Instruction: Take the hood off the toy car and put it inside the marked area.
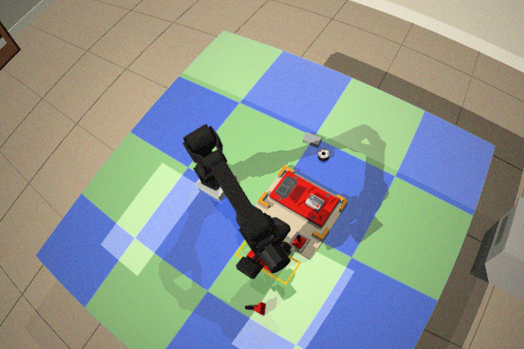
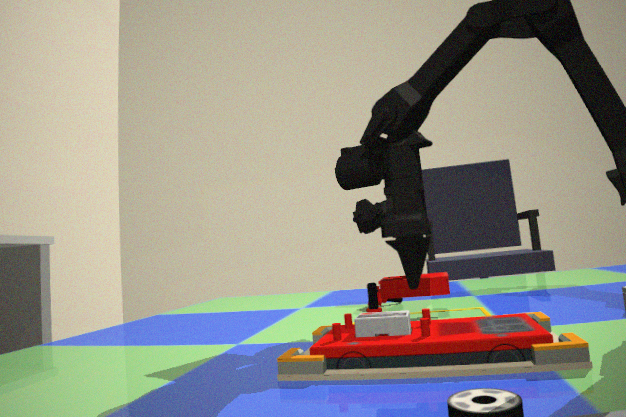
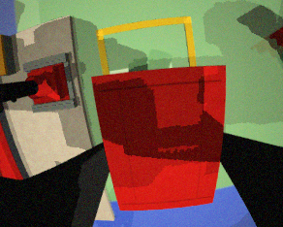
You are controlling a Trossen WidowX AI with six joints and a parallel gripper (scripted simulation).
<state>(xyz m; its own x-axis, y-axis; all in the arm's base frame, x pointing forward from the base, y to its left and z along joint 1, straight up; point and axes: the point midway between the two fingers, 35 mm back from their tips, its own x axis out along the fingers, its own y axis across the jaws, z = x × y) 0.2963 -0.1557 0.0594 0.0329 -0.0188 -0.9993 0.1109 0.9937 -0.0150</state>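
The red hood (image 2: 435, 284) (image 3: 165, 121) is held above the table between the fingers of my gripper (image 2: 413, 282) (image 3: 163, 144), which is shut on it. In the top view the arm hides most of the hood, and a bit of red shows over the marked area. The marked area, a yellow outline (image 1: 293, 273) (image 3: 144, 25), shows past the hood's far edge in the wrist view; the hood hides its near part. The red toy car (image 1: 295, 192) (image 2: 455, 342) sits without its hood, and its grey-white engine block (image 1: 314, 202) (image 2: 382, 325) is exposed.
The car's tan board has orange corners (image 1: 321, 233) (image 2: 561, 340). Beside the car a red piece with a black handle (image 1: 298, 241) sits in a grey holder. Another red piece with a black handle (image 1: 259, 308) lies past the marked area. A wheel (image 1: 323, 154) and grey block (image 1: 311, 139) lie beyond the car.
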